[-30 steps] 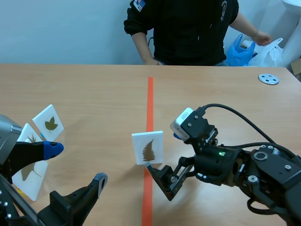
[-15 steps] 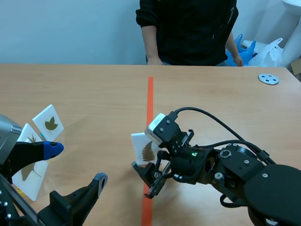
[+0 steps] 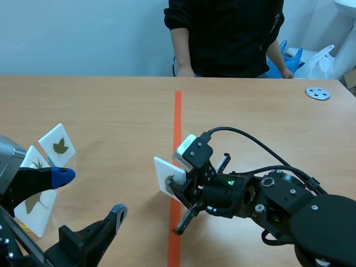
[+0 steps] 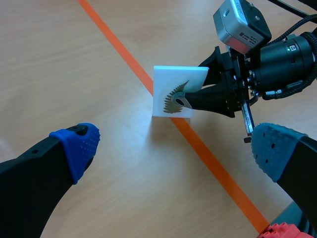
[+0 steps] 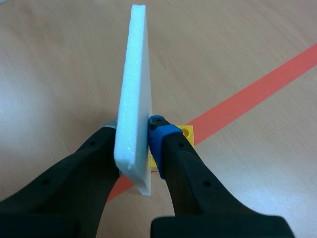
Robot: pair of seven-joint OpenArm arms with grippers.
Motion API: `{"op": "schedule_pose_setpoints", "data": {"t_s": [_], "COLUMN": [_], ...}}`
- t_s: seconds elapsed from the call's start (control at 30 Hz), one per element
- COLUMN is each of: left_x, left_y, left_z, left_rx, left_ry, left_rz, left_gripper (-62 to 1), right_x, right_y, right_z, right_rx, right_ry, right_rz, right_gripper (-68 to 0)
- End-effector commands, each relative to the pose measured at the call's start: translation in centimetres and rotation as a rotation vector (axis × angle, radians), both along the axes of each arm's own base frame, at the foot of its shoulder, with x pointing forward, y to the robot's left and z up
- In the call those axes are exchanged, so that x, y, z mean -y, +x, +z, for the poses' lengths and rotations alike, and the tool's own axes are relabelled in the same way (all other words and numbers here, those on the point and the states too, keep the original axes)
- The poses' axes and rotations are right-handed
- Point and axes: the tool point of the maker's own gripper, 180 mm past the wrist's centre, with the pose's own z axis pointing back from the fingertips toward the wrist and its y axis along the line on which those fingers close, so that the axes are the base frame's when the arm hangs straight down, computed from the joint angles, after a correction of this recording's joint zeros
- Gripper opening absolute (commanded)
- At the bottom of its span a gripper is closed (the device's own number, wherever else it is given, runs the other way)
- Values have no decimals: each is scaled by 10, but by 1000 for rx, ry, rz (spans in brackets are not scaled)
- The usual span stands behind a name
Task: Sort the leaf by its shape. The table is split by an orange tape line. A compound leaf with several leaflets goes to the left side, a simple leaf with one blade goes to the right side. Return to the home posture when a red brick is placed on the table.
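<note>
Card (image 3: 164,177): on the tape line (image 3: 178,111), near the robot; its fern (image 4: 174,95) is compound, so it belongs left
Right gripper (image 3: 182,194): jaws narrow, pinching the card's lower edge, one finger on each face
Left gripper (image 4: 176,144): jaws wide, holding nothing
Handling: likely light, stiff foam that dents if squeezed; hold by an edge
Pose: upright, slightly tilted, fern face toward left gripper, frond slanting upward

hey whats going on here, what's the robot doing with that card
The right gripper is shut on a white card showing a fern-like compound leaf, holding it right at the orange tape line. The left gripper hangs open near the robot, holding nothing. A few other leaf cards are on the left side of the table, and a person is across it. The card has not yet been released on the left side.
</note>
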Motion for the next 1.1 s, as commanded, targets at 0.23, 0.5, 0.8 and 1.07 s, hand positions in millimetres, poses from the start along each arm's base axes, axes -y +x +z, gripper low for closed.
{"op": "schedule_pose_setpoints", "data": {"t_s": [0.23,0.5,0.8,1.07], "left_x": [2,2,2,2], "left_y": [4,4,4,4], "left_z": [10,10,10,10], "left_rx": [32,32,32,31], "left_ry": [-22,-22,-22,-21], "left_rz": [3,3,3,3], "left_gripper": [14,14,14,14], "right_x": [28,94,207,253], "right_y": [27,41,80,109], "right_z": [56,99,117,88], "right_rx": [131,189,232,175], "right_ry": [65,80,61,62], "right_rz": [-83,-268,-685,-844], "right_gripper": [-627,-627,-627,-627]}}
